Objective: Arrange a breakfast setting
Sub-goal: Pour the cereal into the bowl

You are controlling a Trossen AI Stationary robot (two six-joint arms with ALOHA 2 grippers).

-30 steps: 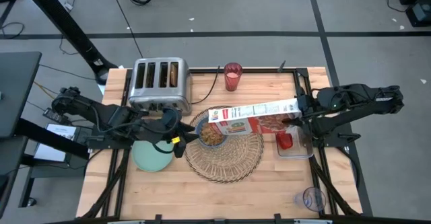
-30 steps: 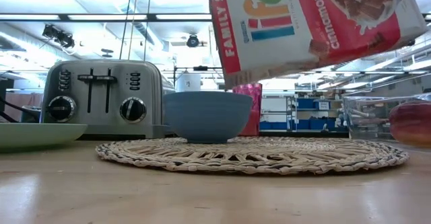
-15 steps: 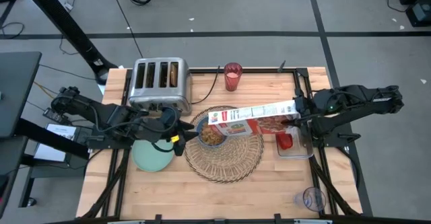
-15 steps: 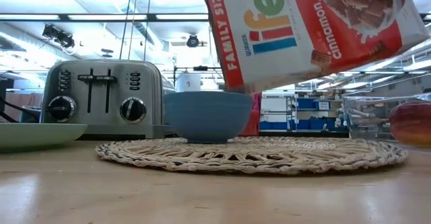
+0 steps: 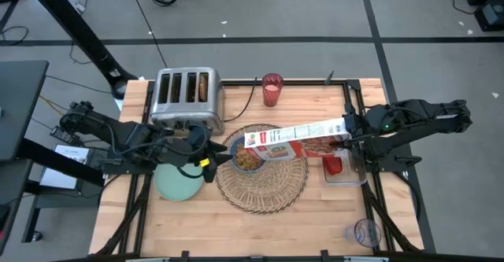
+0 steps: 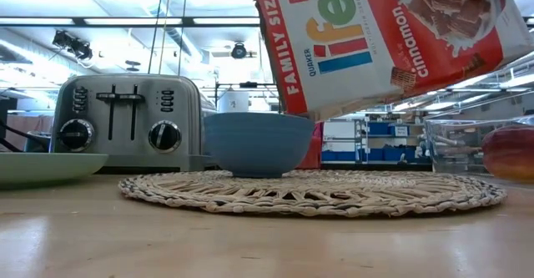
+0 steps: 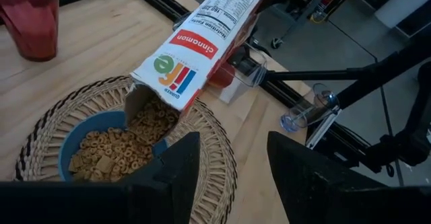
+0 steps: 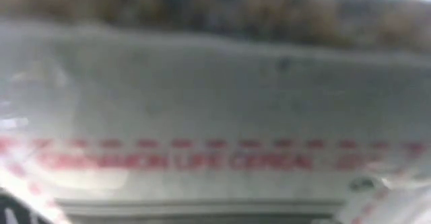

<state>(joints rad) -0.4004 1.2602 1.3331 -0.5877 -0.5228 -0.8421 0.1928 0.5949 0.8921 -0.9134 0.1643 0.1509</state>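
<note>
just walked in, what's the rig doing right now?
The right gripper holds a cereal box tipped over the blue bowl, which sits on the wicker placemat and already has cereal in it. The left gripper, fingers apart and holding nothing, hangs beside the bowl, over the placemat's edge nearest the green plate.

Bowl [image 5: 246, 158]: blue. Placemat [image 5: 264, 185]: tan woven wicker. Plate [image 5: 178, 183]: pale green. Cup [image 5: 272, 90]: translucent red. Cereal box [image 5: 295, 134]: red and white. Toaster [image 5: 187, 97]: silver. Tabletop [image 5: 315, 215]: light wood.

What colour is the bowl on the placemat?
Blue. The bowl shows best in the low view, standing on the placemat.
</note>
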